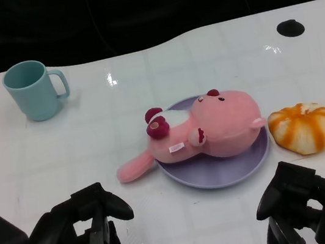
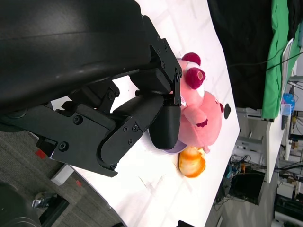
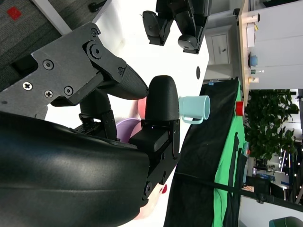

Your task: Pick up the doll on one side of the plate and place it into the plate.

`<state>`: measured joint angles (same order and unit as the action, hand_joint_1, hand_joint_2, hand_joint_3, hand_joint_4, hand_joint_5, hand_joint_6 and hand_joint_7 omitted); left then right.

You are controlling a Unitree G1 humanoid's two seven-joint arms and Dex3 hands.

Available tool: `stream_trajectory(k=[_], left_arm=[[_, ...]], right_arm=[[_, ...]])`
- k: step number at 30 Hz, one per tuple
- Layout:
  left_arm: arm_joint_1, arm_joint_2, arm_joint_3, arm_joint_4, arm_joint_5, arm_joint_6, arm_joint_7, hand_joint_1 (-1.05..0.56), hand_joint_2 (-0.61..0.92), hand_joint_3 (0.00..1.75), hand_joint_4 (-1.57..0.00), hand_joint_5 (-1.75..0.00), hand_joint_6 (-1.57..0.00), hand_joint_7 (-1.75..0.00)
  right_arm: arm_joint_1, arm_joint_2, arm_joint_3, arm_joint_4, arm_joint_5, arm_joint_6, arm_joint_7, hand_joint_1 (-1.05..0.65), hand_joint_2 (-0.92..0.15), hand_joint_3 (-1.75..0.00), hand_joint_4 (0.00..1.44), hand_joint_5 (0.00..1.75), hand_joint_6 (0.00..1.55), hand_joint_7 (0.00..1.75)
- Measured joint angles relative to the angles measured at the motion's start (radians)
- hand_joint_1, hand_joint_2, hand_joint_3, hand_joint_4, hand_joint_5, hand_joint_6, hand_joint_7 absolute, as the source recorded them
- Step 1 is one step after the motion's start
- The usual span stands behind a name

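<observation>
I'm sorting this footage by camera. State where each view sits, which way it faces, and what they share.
Head view: high on the robot, looking down at the pink doll on the purple plate; left robot hand and right robot hand show.
Left wrist view: behind that robot hand, facing the doll.
Right wrist view: behind that robot hand, facing the teal mug.
All three views show the doll and plate.

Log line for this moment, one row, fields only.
pink plush doll: lying on purple plate, one limb over the rim | left hand: holds nothing | right hand: holds nothing | both near table edge
</observation>
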<state>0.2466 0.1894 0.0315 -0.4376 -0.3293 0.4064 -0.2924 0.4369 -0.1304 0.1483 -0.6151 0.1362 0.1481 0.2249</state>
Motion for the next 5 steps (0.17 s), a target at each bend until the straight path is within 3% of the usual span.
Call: stream_trajectory(k=[5], left_arm=[[0.000, 0.000, -0.005, 0.005, 0.001, -0.001, 0.000, -0.07, 0.41, 1.42, -0.91, -1.75, -0.73, -1.73]], right_arm=[[0.004, 0.000, 0.000, 0.004, 0.000, -0.007, 0.000, -0.24, -0.54, -1.23, 0.63, 1.75, 0.53, 1.54]])
